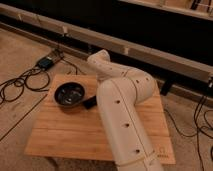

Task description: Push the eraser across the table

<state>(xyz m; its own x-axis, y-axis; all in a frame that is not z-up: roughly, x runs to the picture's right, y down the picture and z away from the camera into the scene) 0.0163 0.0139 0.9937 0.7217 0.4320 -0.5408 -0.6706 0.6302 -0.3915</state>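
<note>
Eraser [89,102] lies flat on worktop [60,135], just right of dark bowl [69,94] (close to its rim). White arm [122,115], right of bowl, hides the gripper; released or clenched: cannot tell

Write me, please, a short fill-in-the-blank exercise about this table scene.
1. The dark bowl stands on a table made of ____.
2. In the camera view, the black eraser lies just to the ____ of the bowl.
3. The gripper is out of sight, hidden behind the robot's big ____ arm.
Missing words: wood; right; white.
</note>
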